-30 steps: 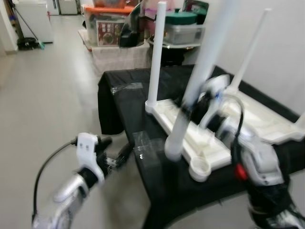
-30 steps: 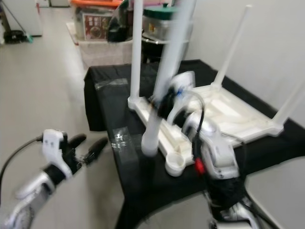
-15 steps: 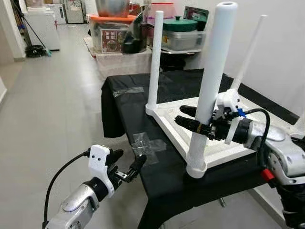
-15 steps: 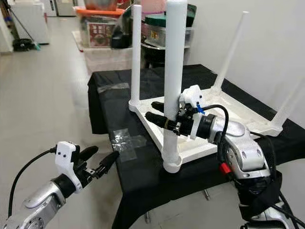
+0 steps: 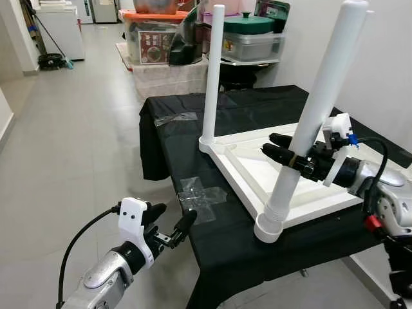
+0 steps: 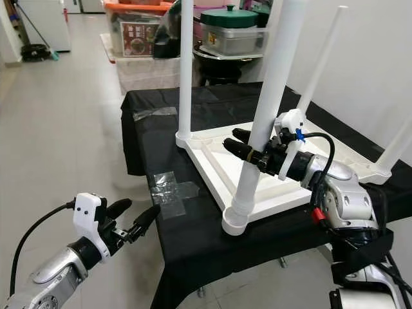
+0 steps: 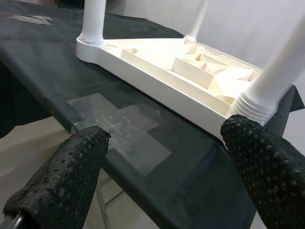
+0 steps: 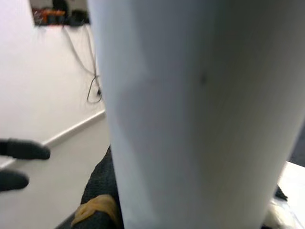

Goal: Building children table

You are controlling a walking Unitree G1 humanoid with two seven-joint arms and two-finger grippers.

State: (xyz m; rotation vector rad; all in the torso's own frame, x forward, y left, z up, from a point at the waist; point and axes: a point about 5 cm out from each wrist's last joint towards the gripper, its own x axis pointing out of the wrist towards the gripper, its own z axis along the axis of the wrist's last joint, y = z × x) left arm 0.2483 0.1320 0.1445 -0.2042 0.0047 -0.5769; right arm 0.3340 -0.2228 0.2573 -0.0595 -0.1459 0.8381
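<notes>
White leg (image 6: pixel 267 109) clamped by right end effector (image 6: pixel 257 153), now tilted in corner socket (image 6: pixel 234 222), likely unseated; left end effector (image 6: pixel 132 220) open, empty.

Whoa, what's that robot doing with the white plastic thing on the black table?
It is putting together a small white table, which lies upside down on a black-covered table. The right gripper is closed around a white leg that sits tilted in the near corner socket, not yet straight. Other legs stand in the other corners, like the upright one at the far left corner. The left gripper hovers open beside the table's edge, holding nothing.
</notes>
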